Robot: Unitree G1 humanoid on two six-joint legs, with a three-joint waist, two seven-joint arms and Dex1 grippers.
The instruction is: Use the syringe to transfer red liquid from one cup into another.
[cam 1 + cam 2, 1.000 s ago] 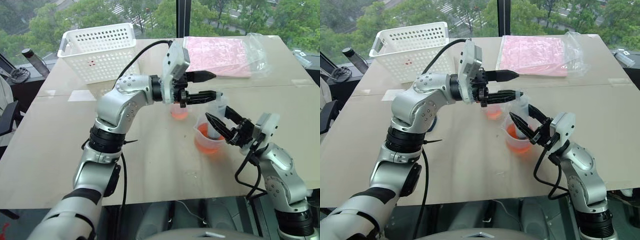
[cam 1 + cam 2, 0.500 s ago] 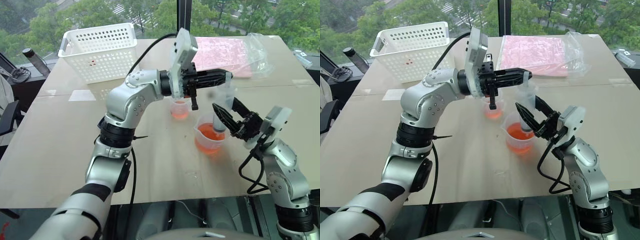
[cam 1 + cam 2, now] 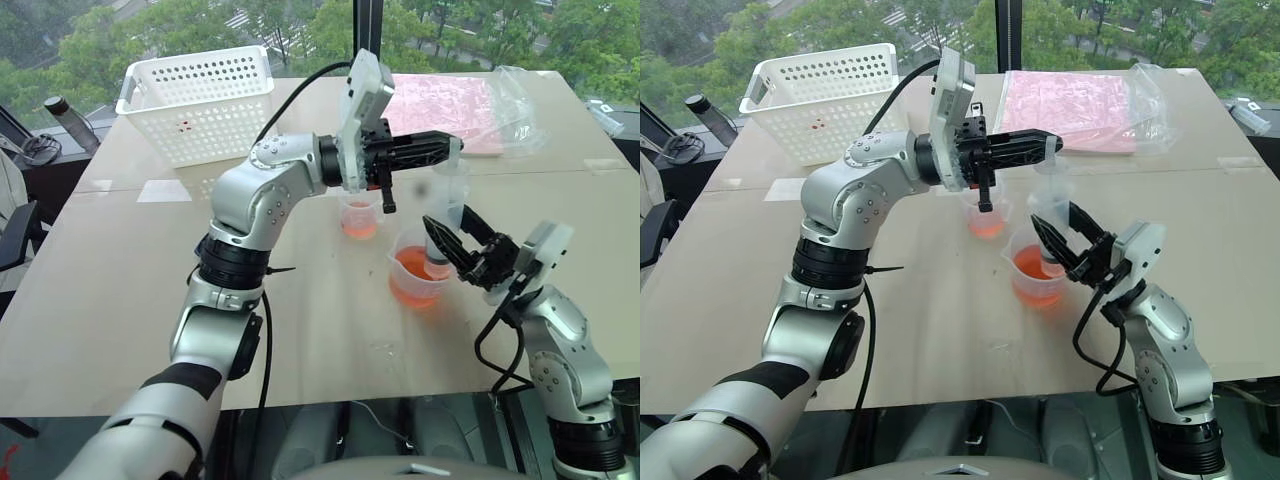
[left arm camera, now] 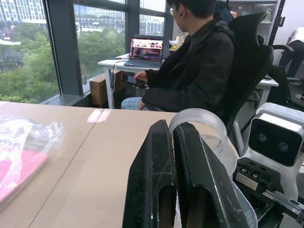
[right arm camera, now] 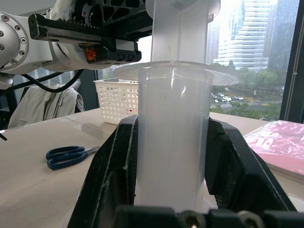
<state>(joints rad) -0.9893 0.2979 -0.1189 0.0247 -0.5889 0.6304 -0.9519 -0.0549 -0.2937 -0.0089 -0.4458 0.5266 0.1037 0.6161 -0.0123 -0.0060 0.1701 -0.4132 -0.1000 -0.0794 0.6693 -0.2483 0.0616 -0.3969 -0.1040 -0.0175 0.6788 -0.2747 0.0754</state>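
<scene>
While upright in the beaker (image 3: 415,278), syringe (image 3: 443,215) clamped by right gripper (image 3: 447,246), left gripper (image 3: 440,152) closed atop plunger.

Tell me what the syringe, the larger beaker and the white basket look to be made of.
Syringe: clear, slightly frosted plastic, apparently; the background shows dimly through its barrel. Larger beaker: thin transparent plastic, likely; the red liquid is visible through its wall. White basket: opaque white moulded plastic, judging by its regular rows of punched holes and soft sheen.
</scene>
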